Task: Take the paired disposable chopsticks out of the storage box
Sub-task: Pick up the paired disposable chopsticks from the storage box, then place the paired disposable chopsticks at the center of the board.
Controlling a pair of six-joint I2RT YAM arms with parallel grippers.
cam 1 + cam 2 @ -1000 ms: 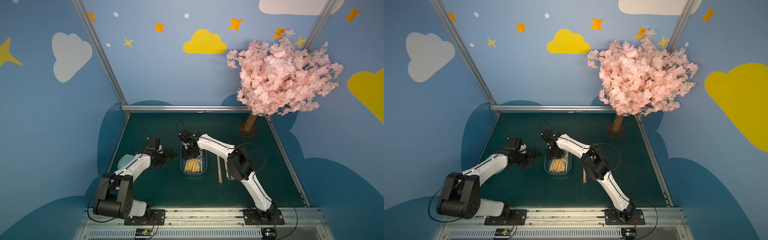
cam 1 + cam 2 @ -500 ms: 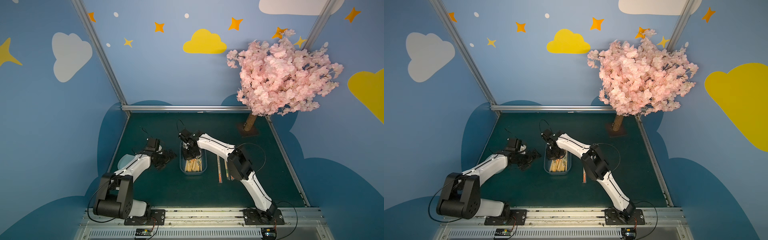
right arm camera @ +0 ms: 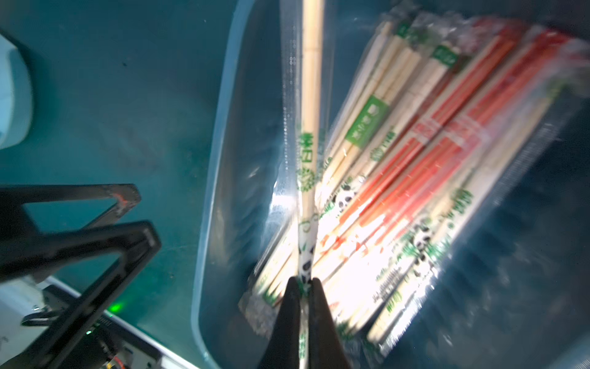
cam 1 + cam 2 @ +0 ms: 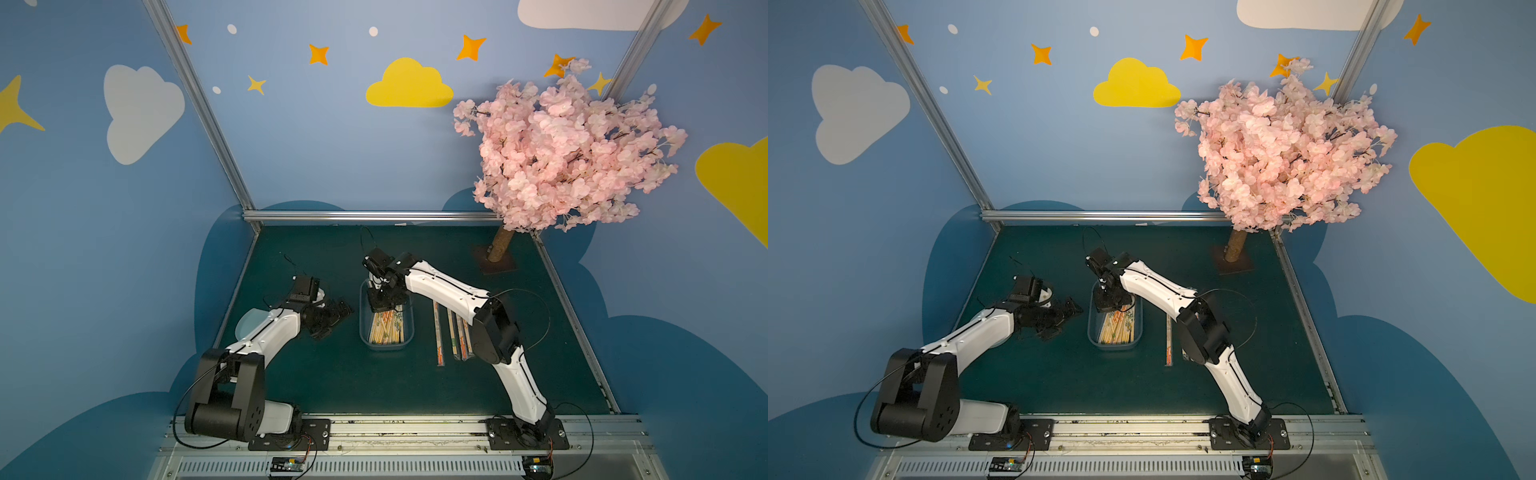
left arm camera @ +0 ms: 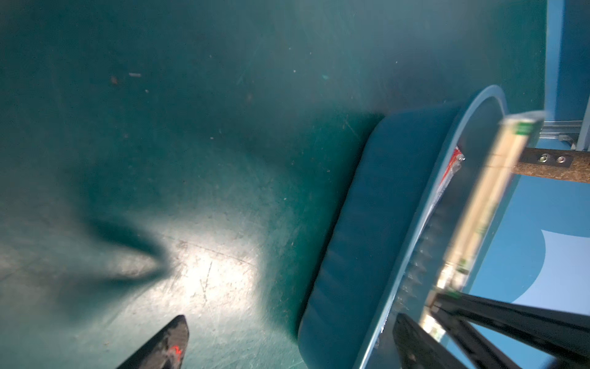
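The storage box (image 4: 409, 332) (image 4: 1139, 328), a clear bluish tub, sits mid-mat holding several paired disposable chopsticks (image 4: 386, 330) (image 4: 1117, 330) (image 3: 431, 143) in sleeves printed green and orange. My right gripper (image 4: 380, 305) (image 4: 1106, 305) (image 3: 303, 281) reaches into the box's far end, shut on one green-printed pair (image 3: 311, 96) (image 5: 491, 191) that angles up away from the pile. My left gripper (image 4: 336, 313) (image 4: 1065, 313) (image 5: 290, 319) (image 3: 143, 215) hovers open and empty just left of the box wall (image 5: 367, 223).
Several sleeved pairs (image 4: 451, 332) (image 4: 1169, 340) lie side by side on the mat right of the box, partly under my right arm. A pink blossom tree (image 4: 561, 153) stands at the back right. A pale blue round thing (image 4: 249, 328) lies under my left arm.
My right gripper has closed on one pair at the box's far end. It has lifted the pair a little; my left arm has barely moved.
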